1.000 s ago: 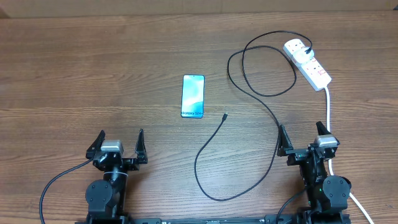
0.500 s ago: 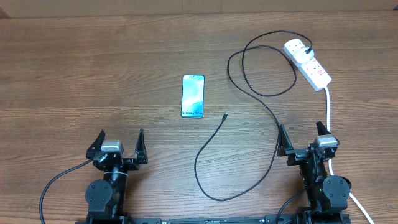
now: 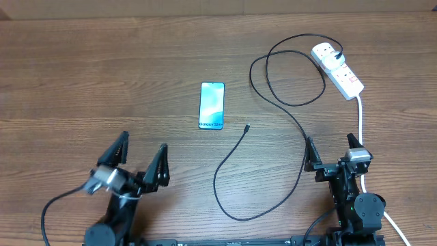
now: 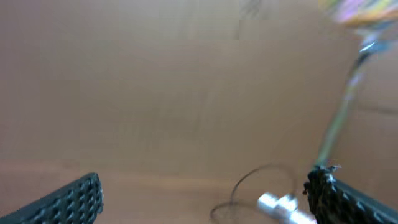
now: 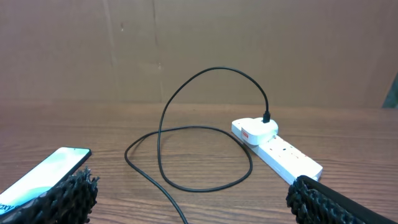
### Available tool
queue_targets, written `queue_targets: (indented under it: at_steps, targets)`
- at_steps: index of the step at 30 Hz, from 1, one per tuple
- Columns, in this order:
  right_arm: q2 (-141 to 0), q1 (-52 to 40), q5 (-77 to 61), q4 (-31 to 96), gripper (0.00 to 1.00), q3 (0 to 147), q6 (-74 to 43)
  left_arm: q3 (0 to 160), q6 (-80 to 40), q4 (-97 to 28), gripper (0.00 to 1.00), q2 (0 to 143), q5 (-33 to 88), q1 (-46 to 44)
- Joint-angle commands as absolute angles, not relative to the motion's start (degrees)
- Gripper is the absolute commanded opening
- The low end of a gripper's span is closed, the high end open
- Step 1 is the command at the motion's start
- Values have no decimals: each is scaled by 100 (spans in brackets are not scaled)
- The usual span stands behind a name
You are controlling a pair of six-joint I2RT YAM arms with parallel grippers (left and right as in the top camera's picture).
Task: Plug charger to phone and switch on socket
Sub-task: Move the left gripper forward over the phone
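Observation:
The phone [image 3: 212, 106] lies flat mid-table, its teal screen lit; it also shows at the lower left of the right wrist view [image 5: 43, 174]. The black charger cable [image 3: 273, 102] loops across the table. Its connector tip [image 3: 246, 127] lies free just right of the phone, and its white plug sits in the socket [image 3: 337, 68] at the far right. The socket also shows in the right wrist view [image 5: 277, 149]. My left gripper [image 3: 141, 158] is open and empty at the near left, tilted. My right gripper [image 3: 332, 152] is open and empty at the near right. The left wrist view is blurred.
The socket's thick white cord [image 3: 360, 119] runs from the strip toward the near edge, past my right arm. A brown wall stands behind the table in both wrist views.
My left arm has lifted and swung, its gripper now tilted and slightly farther right. The right arm, phone, cable and socket have not moved.

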State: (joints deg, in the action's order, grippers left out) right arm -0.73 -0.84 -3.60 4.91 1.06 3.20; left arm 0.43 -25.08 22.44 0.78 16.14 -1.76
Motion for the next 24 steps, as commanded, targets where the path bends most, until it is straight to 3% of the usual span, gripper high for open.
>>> queue_targets:
  at_steps: [1,6,12,18,19,24]
  targets:
    - [-16,-123,-307,462,100,47,344,30,-2982,3382,100,27,1903,-150]
    - [-16,-123,-307,464,100,47,344,244,-2985,3817,100,27,1730,-148]
    - [-16,-123,-307,462,100,47,344,1022,-2958,2936,100,102,1470,-148]
    - [-16,-123,-309,462,100,47,344,2801,-2163,215,100,1063,1260,-148]
    - [-16,-123,-307,462,100,47,344,3645,-1959,-987,100,1741,1160,-148]
    - [-16,-123,-309,462,100,47,344,5616,-1393,-3120,100,3638,1629,-152]
